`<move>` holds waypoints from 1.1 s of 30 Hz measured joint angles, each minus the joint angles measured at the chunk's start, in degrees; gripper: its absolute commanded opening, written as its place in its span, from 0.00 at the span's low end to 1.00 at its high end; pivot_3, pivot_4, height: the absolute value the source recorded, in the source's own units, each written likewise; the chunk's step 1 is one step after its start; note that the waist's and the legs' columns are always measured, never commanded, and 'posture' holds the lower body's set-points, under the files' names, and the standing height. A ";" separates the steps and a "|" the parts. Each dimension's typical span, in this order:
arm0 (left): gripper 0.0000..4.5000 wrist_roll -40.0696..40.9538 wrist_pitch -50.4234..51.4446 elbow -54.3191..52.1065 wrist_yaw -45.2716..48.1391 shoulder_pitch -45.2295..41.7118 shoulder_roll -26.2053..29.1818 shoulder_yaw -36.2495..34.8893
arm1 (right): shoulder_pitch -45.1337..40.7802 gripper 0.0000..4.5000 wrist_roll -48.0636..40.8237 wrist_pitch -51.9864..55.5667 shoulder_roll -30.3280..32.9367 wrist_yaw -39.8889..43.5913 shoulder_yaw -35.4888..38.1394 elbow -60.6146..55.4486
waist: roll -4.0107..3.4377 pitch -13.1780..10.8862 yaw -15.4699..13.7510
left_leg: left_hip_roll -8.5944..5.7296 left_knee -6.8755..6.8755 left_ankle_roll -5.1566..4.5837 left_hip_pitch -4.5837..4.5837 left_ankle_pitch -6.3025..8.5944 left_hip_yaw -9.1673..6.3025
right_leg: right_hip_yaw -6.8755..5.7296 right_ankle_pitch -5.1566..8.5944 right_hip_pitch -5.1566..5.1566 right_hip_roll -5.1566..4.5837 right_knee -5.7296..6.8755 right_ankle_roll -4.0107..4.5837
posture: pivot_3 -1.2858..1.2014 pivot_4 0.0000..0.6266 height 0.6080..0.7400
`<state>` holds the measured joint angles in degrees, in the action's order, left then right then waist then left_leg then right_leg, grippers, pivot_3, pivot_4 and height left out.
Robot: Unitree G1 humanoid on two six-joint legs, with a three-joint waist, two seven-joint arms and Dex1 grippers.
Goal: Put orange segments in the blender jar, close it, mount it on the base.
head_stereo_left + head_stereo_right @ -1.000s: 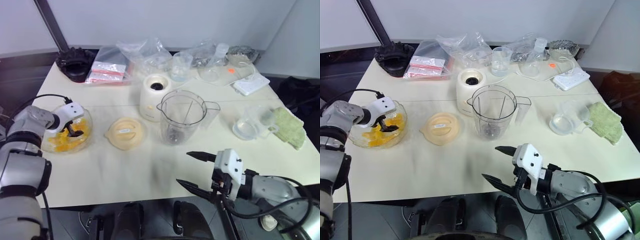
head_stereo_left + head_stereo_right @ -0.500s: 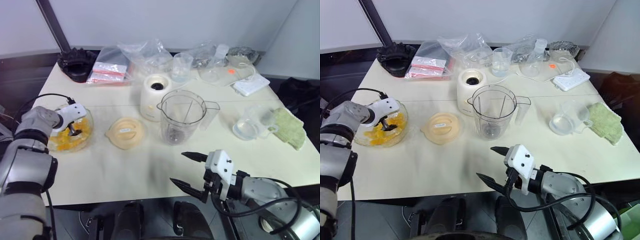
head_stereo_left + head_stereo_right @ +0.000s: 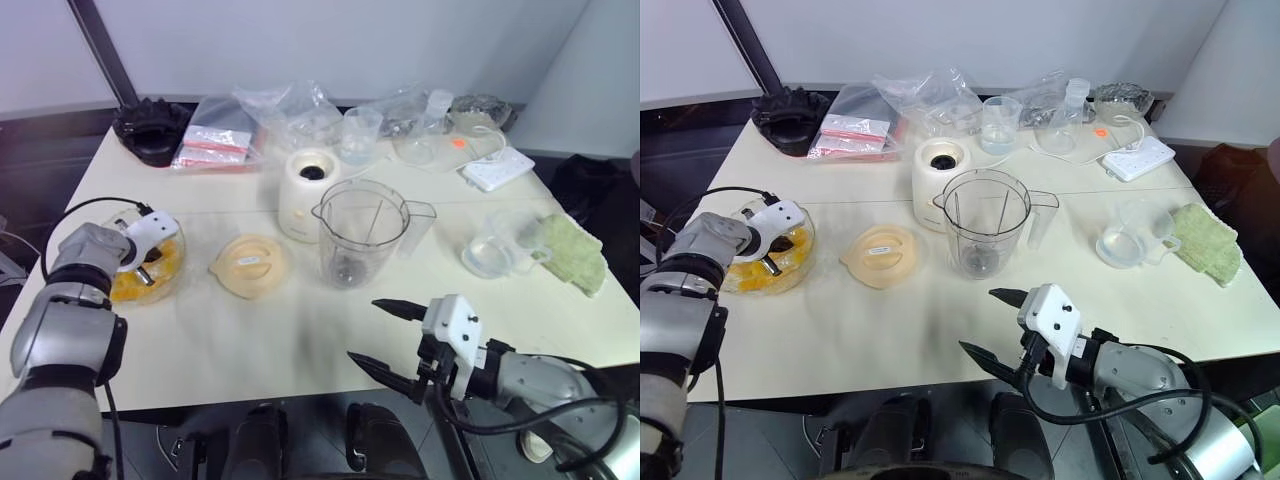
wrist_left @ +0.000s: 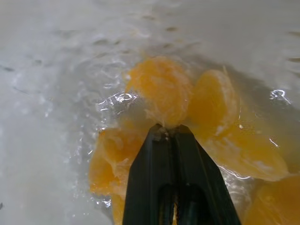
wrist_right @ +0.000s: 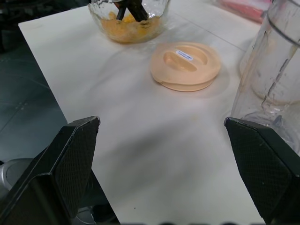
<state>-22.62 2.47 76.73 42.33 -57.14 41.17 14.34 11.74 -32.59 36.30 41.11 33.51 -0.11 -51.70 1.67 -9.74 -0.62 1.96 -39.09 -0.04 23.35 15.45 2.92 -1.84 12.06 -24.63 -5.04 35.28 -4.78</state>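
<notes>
Two pincers are seen over the cream tabletop [image 3: 870,330]. The left pincer [image 4: 167,133] was wide open a second ago, and now it has been snapped shut down inside the glass bowl [image 3: 798,262]. Its two black fingers [image 4: 154,164] are pressed together, with their tips touching one orange segment [image 4: 159,91]. It cannot be told if a piece is truly pinched or only touched at its edge. If a piece is caught, the first carry to the jar can likely be started. More orange segments [image 4: 234,140] are piled just beside and under the shut tips.

The right pincer [image 3: 996,322] is held wide open and empty, high over the near edge of the tabletop, well apart from everything.

The blender jar [image 3: 985,222] is stood upright in the middle of the tabletop, with no fruit seen in it. It is well apart from the bowl. The base [image 3: 938,170] is just behind the jar. The peach lid [image 3: 880,256] is laid flat between the bowl and the jar. So the jar is not yet filled, closed or mounted.
</notes>
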 measured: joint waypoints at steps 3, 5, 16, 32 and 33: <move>0.12 -0.01 0.37 -0.19 0.42 -0.08 0.11 0.00 | -0.06 1.00 -0.17 0.00 0.09 0.14 0.48 0.01 | 0.00 0.00 0.00 | 0.00 0.00 0.00 0.00 0.00 0.00 | 0.00 0.00 0.00 -0.01 0.00 0.00 | 0.52 0.24 1.00; 0.27 -0.03 0.49 -0.21 1.83 -0.64 0.80 0.02 | -0.05 1.00 -0.13 -0.02 0.09 0.19 0.47 0.02 | 0.00 0.00 0.01 | 0.00 0.00 0.00 0.01 0.00 0.01 | 0.00 0.00 -0.02 -0.01 -0.01 0.00 | 0.52 0.24 1.00; 0.99 -0.26 -0.39 -0.84 6.94 -1.64 3.72 0.14 | -1.70 1.00 1.14 -0.60 -0.25 0.67 -2.07 1.09 | 0.05 -0.03 -0.12 | 0.01 0.00 0.00 0.08 0.00 0.01 | 0.00 0.01 -0.06 -0.05 -0.06 0.01 | 0.52 0.24 1.00; 0.88 0.64 5.50 0.09 -2.39 -1.65 1.59 -2.49 | -2.62 1.00 1.89 -0.21 -0.88 -0.10 -2.86 2.00 | -0.03 0.01 -0.30 | -0.02 0.00 0.00 0.08 0.00 -0.01 | -0.01 0.01 -0.04 -0.08 -0.05 0.00 | 0.52 0.24 1.00; 0.84 1.48 6.84 0.12 -3.34 -1.33 1.04 -3.97 | -2.59 1.00 1.85 0.01 -1.01 -0.48 -2.84 1.81 | -0.05 0.03 -0.30 | -0.02 0.01 0.00 0.06 0.00 -0.01 | -0.01 0.01 -0.02 -0.09 -0.05 0.00 | 0.52 0.24 1.00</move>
<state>-21.15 9.30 76.85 38.99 -58.47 42.21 10.36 9.15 -30.74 36.31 40.09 33.03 -2.95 -49.89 1.63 -9.72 -0.92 1.94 -39.09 -0.04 23.41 15.45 2.91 -1.85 12.07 -24.65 -5.13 35.23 -4.78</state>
